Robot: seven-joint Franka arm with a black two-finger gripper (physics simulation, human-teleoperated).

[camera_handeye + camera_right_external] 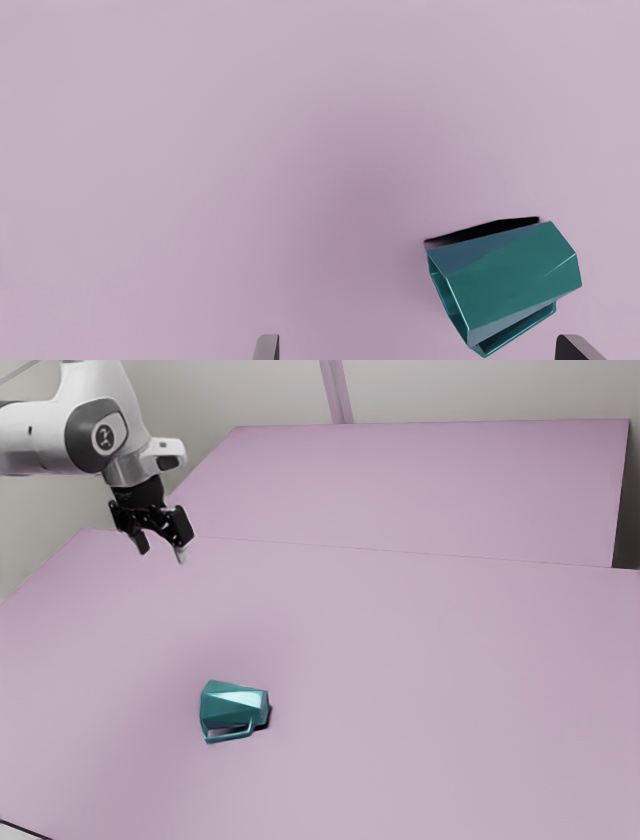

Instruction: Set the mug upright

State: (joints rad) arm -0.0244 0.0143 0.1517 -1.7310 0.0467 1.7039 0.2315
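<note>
I have the teal faceted mug (237, 705) lying on its side on the lilac tabletop (450, 690), in the lower part of the exterior view, somewhat toward that view's left. Its slim angular handle (229, 737) sticks out sideways, low along the body. From the wrist camera I can see into its open mouth (450, 300), which faces away from the nearer finger (575, 350) and toward the side of the other finger (267, 347). A narrow black shadow (485, 231) runs along the mug's flank, across from the handle.

My black two-finger gripper (162, 550) hangs above the table, up toward the exterior view's left and well apart from the mug. It's open, fingers spread wide, with nothing held between them. The white arm (85, 435) reaches in from the exterior view's upper left.

Farther out, a thin seam crosses the lilac surface, with another lilac expanse (420, 490) beyond it. Behind that I get a pale grey wall (480, 390) with an upright lilac strip (337, 390) on it
</note>
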